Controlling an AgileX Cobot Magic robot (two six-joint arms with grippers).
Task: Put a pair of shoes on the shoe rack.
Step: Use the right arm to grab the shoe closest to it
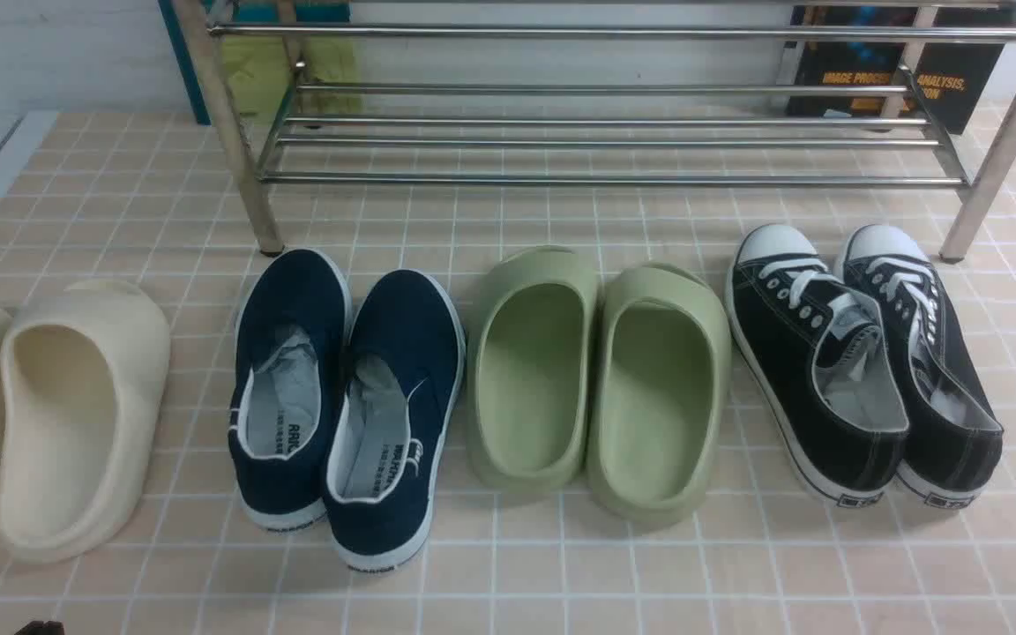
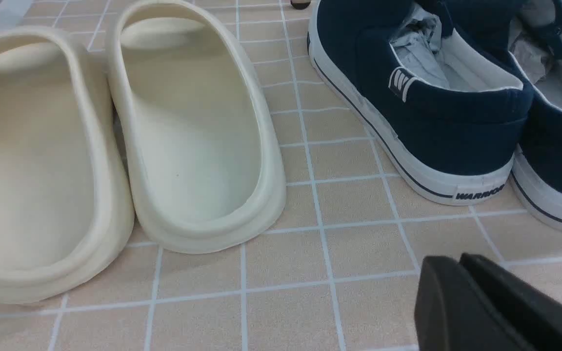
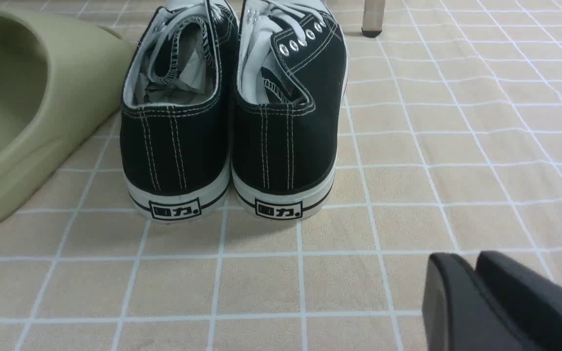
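Observation:
Two black canvas sneakers with white laces stand side by side on the tiled floor at the right, one (image 1: 812,379) beside the other (image 1: 936,353), toes toward the shoe rack (image 1: 596,179). The right wrist view shows their heels (image 3: 173,146) (image 3: 286,146) straight ahead. My right gripper (image 3: 473,265) hangs behind the heels, apart from them, fingers slightly open and holding nothing. My left gripper (image 2: 459,261) is shut, and empty too, low over the floor behind the navy slip-ons (image 2: 432,122). Neither gripper shows clearly in the front view.
In a row left of the sneakers stand green foam slippers (image 1: 596,388), navy slip-ons (image 1: 345,397) and cream slippers (image 1: 67,423). The rack's steel legs (image 1: 993,168) (image 1: 243,168) stand just beyond the shoes. Books lean behind the rack (image 1: 896,79).

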